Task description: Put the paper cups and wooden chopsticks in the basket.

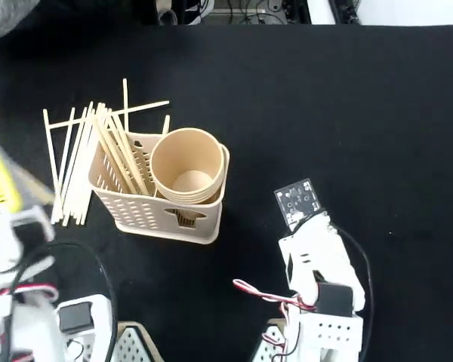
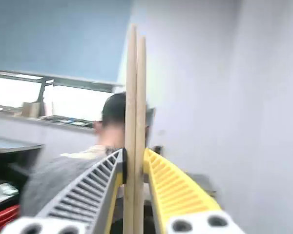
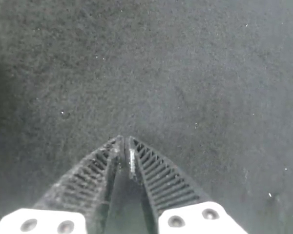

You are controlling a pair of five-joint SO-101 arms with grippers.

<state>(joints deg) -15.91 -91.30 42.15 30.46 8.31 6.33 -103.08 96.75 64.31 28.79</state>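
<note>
1. The left gripper (image 2: 134,155) is clamped on a pair of wooden chopsticks (image 2: 136,87). They stand side by side between its grey finger and its yellow finger and run well past the fingertips.
2. In the high view the left arm (image 1: 11,234) is at the table's left edge, near the basket's left side.
3. The right gripper (image 3: 123,142) is closed on nothing, with its tips meeting. It points down at the black table (image 3: 210,73).
4. The right arm (image 1: 321,264) is to the right of the basket and apart from it. A small dark circuit board (image 1: 297,202) sits at its forward end.
5. The basket (image 1: 155,217) is a cream plastic caddy with perforated walls and a cut-out in its near wall. It stands upright on the table.
6. The paper cups (image 1: 187,162) are nested into one stack, mouth up. They fill the part of the basket nearer the right arm.
7. Several leaning chopsticks (image 1: 127,160) stand in the basket's other part, with their ends sticking out over the rim.
8. The loose chopsticks (image 1: 69,170) lie in a rough bundle against the basket's outer left wall, and a few are crossed. Whether every one is outside the basket cannot be told.
</note>
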